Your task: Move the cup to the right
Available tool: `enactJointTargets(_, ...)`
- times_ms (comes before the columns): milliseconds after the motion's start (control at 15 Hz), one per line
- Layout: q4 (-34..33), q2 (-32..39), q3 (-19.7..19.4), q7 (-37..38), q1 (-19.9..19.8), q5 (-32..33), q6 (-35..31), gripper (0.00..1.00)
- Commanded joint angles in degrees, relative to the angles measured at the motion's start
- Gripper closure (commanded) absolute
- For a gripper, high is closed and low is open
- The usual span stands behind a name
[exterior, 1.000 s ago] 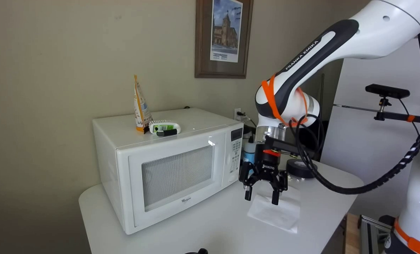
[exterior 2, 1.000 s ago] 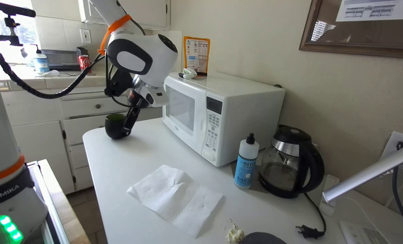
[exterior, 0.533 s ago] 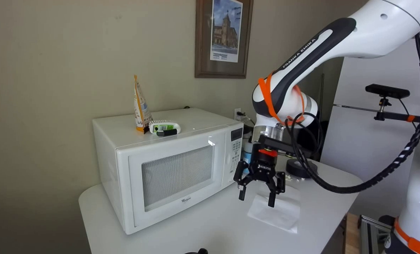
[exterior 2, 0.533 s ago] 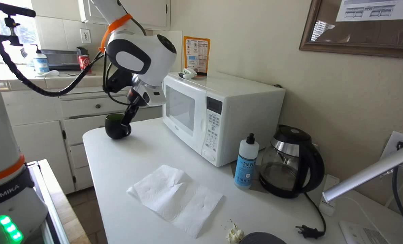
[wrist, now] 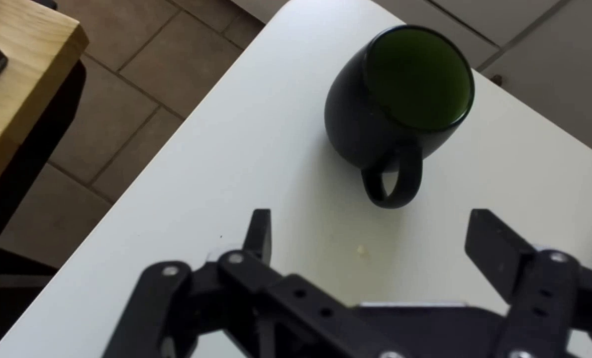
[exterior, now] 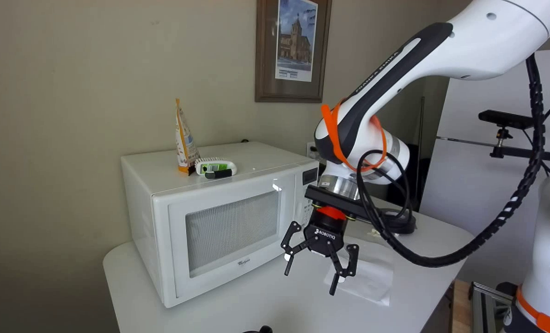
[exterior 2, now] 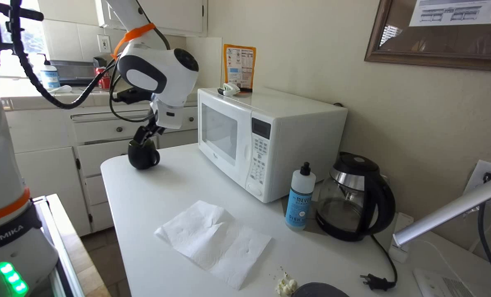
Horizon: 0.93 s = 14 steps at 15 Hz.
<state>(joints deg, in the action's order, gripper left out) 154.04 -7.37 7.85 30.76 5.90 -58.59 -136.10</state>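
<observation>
The cup [exterior 2: 141,156] is a small dark mug with a green inside and a handle. It stands upright near the end of the white table in an exterior view. In the wrist view the cup [wrist: 355,119] lies beyond the fingertips, its handle pointing toward the gap between them. My gripper [wrist: 368,238] is open and empty. In an exterior view the open gripper [exterior: 310,283] is above the table in front of the microwave. In an exterior view the gripper [exterior 2: 140,138] overlaps the cup's rim. The fingers do not enclose the cup.
A white microwave [exterior: 233,222] stands along the wall. A paper towel [exterior 2: 216,243] lies on the table, with a blue-labelled soap bottle [exterior 2: 300,198] and a glass kettle [exterior 2: 344,202] behind it. A black ring-shaped object [exterior: 406,226] lies farther off. The table edge [wrist: 176,132] is close to the cup.
My gripper has moved left and nearer to the camera in an exterior view, and has tilted. In an exterior view it now covers the cup's rim. The cup has not moved.
</observation>
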Motion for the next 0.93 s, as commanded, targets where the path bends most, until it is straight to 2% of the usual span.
enactJointTargets(0,-0.3,3.3,1.5,-0.1,1.5,-7.8,-5.8,0.00)
enactJointTargets(467,-5.9,13.4,2.7,-1.1,3.5,-11.8,-8.8,0.00)
enactJointTargets(867,-11.5,20.2,2.4,-0.8,5.2,-11.4,-10.9,0.00)
